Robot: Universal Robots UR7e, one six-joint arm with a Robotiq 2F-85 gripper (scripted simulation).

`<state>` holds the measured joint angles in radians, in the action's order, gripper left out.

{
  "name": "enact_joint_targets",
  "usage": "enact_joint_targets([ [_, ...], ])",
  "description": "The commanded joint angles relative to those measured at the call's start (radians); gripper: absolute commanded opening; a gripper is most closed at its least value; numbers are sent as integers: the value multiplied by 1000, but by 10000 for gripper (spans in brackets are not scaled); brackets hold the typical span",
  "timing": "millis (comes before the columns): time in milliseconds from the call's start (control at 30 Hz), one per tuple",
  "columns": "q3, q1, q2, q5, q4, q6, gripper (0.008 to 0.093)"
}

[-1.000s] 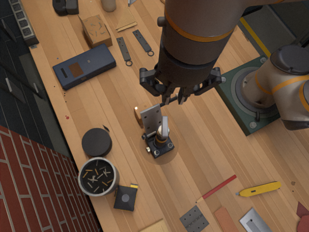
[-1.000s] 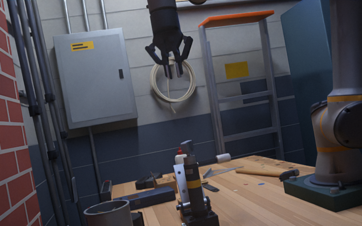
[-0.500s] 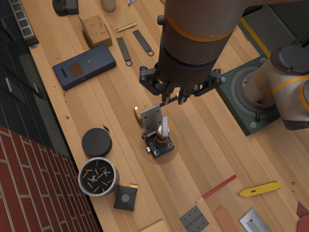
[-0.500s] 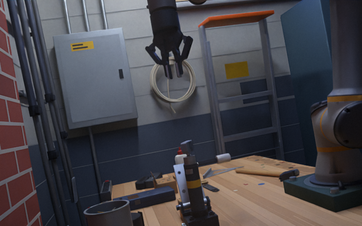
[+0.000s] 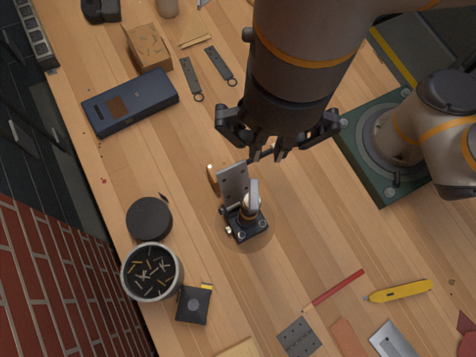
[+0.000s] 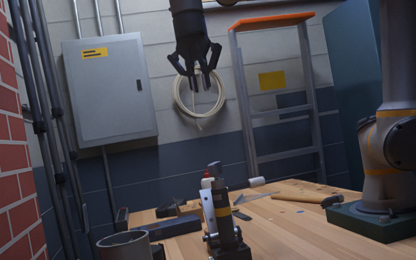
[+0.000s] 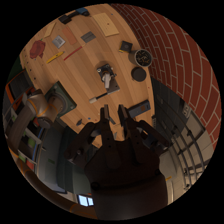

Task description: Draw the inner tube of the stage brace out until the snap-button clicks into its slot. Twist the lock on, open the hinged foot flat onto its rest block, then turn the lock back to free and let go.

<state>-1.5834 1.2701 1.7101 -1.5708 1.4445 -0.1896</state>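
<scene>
The small wooden rest block (image 5: 212, 180) is half hidden behind the raised foot plate. The stage brace (image 6: 221, 208) stands upright on its dark base (image 5: 246, 226) near the bench's left side, a dark outer tube with a yellow lock band (image 6: 222, 211) and a grey inner tube end (image 6: 215, 169) on top. Its grey hinged foot (image 5: 232, 181) stands folded up against the tube. My gripper (image 6: 199, 86) hangs high above the brace, well clear of it, fingers partly closed and holding nothing.
The bench's left edge (image 5: 96, 188) runs beside a brick wall. A black puck (image 5: 148, 219), a cup of screws (image 5: 151, 271) and a blue case (image 5: 130, 101) lie left of the brace; a mallet (image 7: 98, 97) lies behind it. The robot base (image 5: 388, 146) sits right.
</scene>
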Motion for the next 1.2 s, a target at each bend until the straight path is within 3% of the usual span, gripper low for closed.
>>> enact_joint_targets([
  [0,-4,0,1,0,3,0,280],
  [367,-85,0,6,0,79,0,280],
  [1167,-340,0,-17,0,359,0,280],
])
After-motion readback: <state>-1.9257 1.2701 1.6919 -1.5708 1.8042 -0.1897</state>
